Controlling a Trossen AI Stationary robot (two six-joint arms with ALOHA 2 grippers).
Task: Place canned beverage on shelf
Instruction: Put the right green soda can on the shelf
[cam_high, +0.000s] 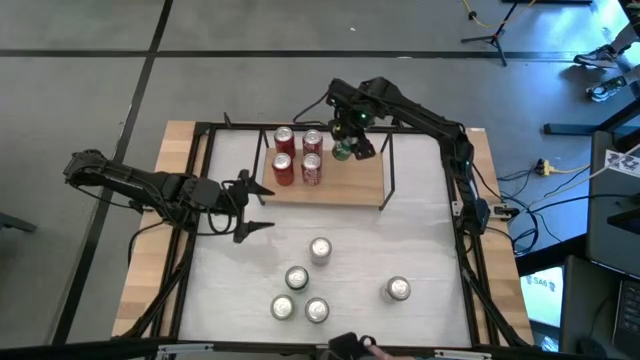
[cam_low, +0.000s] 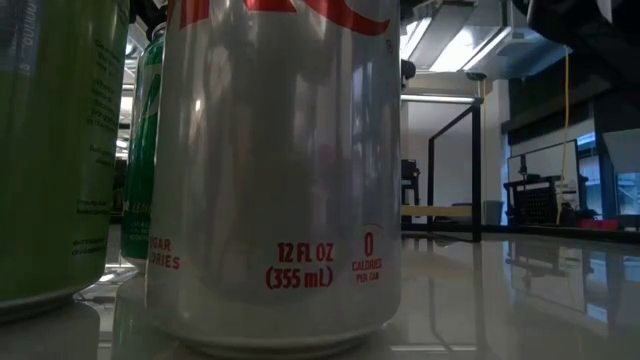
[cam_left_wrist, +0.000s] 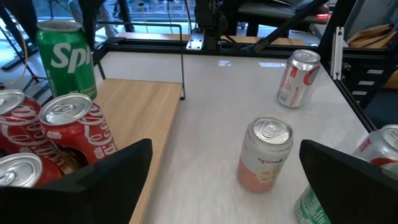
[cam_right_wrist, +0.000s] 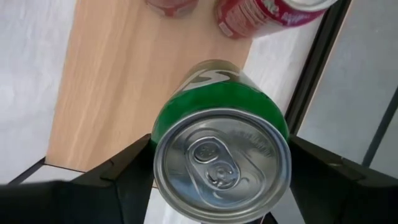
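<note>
The shelf (cam_high: 350, 182) is a light-wood board in a black wire frame at the table's far middle. Several red cans (cam_high: 297, 155) stand on its left part. My right gripper (cam_high: 345, 138) reaches down over the board, shut on a green Sprite can (cam_right_wrist: 217, 99) that stands upright just right of the red cans. The can also shows in the left wrist view (cam_left_wrist: 64, 57). My left gripper (cam_high: 255, 207) is open and empty, high over the table left of the shelf's near edge. My right gripper holds the green can by its upper side wall (cam_right_wrist: 163, 124), pinched between the two fingers (cam_right_wrist: 127, 171), one on each side just below the rim. The fingers come from above, pointing down. The can is upright over the board; whether its base rests on it, I cannot tell.
Several loose cans stand on the white table near the front: a pink one (cam_high: 320, 250), a cluster (cam_high: 298, 295) and one at the right (cam_high: 398, 290). The table's black frame posts (cam_high: 390, 165) stand by the shelf. Bare board lies right of the green can.
</note>
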